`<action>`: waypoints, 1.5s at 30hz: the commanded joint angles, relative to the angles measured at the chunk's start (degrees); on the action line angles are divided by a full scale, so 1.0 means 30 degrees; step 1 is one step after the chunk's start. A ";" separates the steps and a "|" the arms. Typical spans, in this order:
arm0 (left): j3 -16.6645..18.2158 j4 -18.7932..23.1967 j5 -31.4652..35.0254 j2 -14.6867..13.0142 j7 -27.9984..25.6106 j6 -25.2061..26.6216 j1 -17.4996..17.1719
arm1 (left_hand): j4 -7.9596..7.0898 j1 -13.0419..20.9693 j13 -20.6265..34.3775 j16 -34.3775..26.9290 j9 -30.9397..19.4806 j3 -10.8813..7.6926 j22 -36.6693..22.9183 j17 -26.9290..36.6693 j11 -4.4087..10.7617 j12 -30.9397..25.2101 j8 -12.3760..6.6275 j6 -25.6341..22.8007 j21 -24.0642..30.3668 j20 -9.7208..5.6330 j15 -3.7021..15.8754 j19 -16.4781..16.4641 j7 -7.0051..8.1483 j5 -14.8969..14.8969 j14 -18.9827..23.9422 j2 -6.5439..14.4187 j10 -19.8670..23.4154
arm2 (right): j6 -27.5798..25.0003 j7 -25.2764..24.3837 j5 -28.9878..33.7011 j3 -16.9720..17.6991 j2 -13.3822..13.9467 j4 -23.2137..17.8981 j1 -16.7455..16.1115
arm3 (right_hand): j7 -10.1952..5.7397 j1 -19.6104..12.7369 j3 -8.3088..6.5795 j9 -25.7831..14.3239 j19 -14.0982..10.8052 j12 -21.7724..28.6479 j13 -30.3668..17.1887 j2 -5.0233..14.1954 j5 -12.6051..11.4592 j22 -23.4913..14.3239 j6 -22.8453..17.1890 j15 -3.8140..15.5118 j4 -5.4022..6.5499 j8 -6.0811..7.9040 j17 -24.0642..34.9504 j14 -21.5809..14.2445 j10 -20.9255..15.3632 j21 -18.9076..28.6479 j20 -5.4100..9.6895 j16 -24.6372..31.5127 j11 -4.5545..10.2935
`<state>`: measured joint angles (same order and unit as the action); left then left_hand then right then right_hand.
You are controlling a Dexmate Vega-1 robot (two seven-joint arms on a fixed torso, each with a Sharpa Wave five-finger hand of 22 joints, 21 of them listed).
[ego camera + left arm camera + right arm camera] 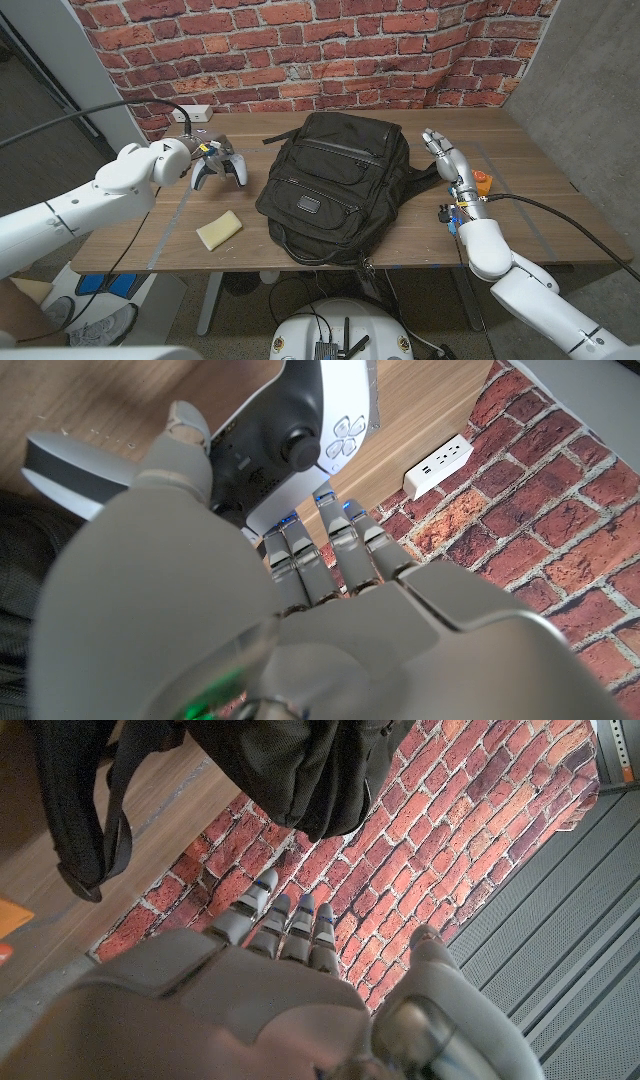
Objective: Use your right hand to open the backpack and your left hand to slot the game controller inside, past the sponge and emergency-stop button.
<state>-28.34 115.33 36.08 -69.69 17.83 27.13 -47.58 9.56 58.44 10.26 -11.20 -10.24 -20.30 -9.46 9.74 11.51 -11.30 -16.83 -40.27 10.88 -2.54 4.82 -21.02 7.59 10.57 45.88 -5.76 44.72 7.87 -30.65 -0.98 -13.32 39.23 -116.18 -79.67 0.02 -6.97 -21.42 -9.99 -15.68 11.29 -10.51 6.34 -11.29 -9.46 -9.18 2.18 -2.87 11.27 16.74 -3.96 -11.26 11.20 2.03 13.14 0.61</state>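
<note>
While the left robot hand (207, 163) curls its fingers on the game controller (222, 162), the spread, empty right robot hand (446, 156) beside the closed backpack (335, 185) must open it next

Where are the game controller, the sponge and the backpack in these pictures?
game controller (290, 440): left wrist view, on its dark middle by the thumbstick.
sponge (218, 230): head view, on the middle of its yellow top face.
backpack (335, 185): head view, on its black front panel.
</note>
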 commanded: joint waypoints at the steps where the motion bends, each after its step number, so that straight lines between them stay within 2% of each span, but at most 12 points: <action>1: -0.0250 -0.0393 0.0389 0.0416 0.0350 -0.0485 0.0473 | -0.0072 0.0926 0.0104 0.0046 -0.0116 -0.0016 -0.0037 0.0085 0.0133 -0.0046 0.0062 -0.2177 -0.0045 -0.2988 0.2935 -0.0159 0.0132 0.0112 0.0369 0.1696 0.0291 | -0.1070 -0.0851 0.2879 0.0086 0.0031 -0.1327 -0.1280 | -0.0054 -0.0365 -0.0072 -0.0103 -0.0337 0.0165 -0.0094 -0.0052 0.0097 -0.0051 -0.0196 0.0113 -0.0265 0.0097 -0.0018 -0.0321 -0.0149 0.0111 0.0037 0.0155 0.0001; 20: 0.0029 -0.0348 0.0254 0.0238 0.0304 -0.0061 -0.0040 | -0.0070 0.0957 0.0107 0.0092 -0.0128 -0.0007 -0.0038 0.0080 0.0138 -0.0007 0.0169 -0.2244 -0.0053 -0.2982 0.2937 -0.0169 0.0165 0.0116 0.0406 0.1792 0.0345 | -0.2114 -0.1224 0.6203 -0.0152 0.0189 -0.2789 -0.2480 | -0.0267 -0.0813 -0.0221 -0.0119 -0.0516 0.0133 -0.0117 -0.0073 0.0166 -0.0052 -0.0167 0.0265 -0.0749 0.0015 -0.0137 -0.0694 -0.0261 0.0069 0.0084 0.0241 0.0216; 24: 0.0027 -0.0442 0.0189 0.0202 0.0276 -0.0194 -0.0026 | -0.0086 0.0973 0.0110 0.0082 -0.0131 -0.0028 -0.0038 0.0089 0.0130 -0.0008 0.0207 -0.2284 -0.0056 -0.2980 0.2946 -0.0171 0.0108 0.0123 0.0470 0.1891 0.0402 | -0.1957 -0.1653 0.7049 -0.0562 -0.0024 -0.2613 -0.2366 | -0.0304 -0.0931 -0.0258 -0.0122 -0.0642 0.0131 -0.0120 -0.0082 0.0187 -0.0052 -0.0154 0.0291 -0.0878 0.0000 -0.0167 -0.0914 -0.0306 0.0090 0.0089 0.0312 0.0245; 29: -0.0038 -0.0581 0.0240 0.0236 0.0313 -0.0262 0.0069 | -0.0078 0.0987 0.0110 0.0094 -0.0132 -0.0028 -0.0037 0.0086 0.0129 -0.0004 0.0211 -0.2391 -0.0060 -0.2978 0.2944 -0.0169 0.0118 0.0123 0.0491 0.1920 0.0442 | -0.2087 -0.1986 0.8226 -0.1109 -0.0102 -0.2704 -0.2406 | -0.0312 -0.1277 -0.0348 -0.0126 -0.0803 0.0154 -0.0123 -0.0210 0.0245 -0.0048 -0.0441 0.0326 -0.1256 0.0087 -0.0263 -0.1324 -0.0495 0.0081 0.0066 0.0413 0.0311; 45: -0.0035 -0.1168 0.0088 0.0298 0.0034 -0.0723 0.0239 | -0.0054 0.1027 0.0110 0.0104 -0.0132 -0.0022 -0.0035 0.0088 0.0128 0.0006 0.0312 -0.2494 -0.0075 -0.2982 0.2947 -0.0147 0.0137 0.0122 0.0591 0.1989 0.0568 | -0.3082 -0.1807 1.0737 -0.2031 0.0435 -0.3693 -0.3101 | -0.0465 -0.1717 -0.0462 -0.0132 -0.1084 0.0198 -0.0128 -0.0298 0.0305 -0.0047 -0.0572 0.0470 -0.1685 0.0077 -0.0368 -0.1649 -0.0813 0.0089 0.0214 0.0473 0.0420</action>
<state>-28.47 113.02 36.70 -68.95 18.57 25.73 -47.20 9.73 58.44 10.27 -10.73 -10.58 -20.14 -9.45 9.74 11.37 -11.01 -15.71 -40.93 10.88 -2.54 4.78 -21.02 7.44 10.57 46.33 -5.77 45.08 0.87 -36.25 26.07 -17.75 39.64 -125.26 -87.60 -1.15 -11.49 -22.74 -10.28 -18.54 11.74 -10.81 5.60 -10.58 -9.46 -10.57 2.05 -7.39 11.27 15.68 -8.33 -13.00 11.20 2.26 14.01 1.74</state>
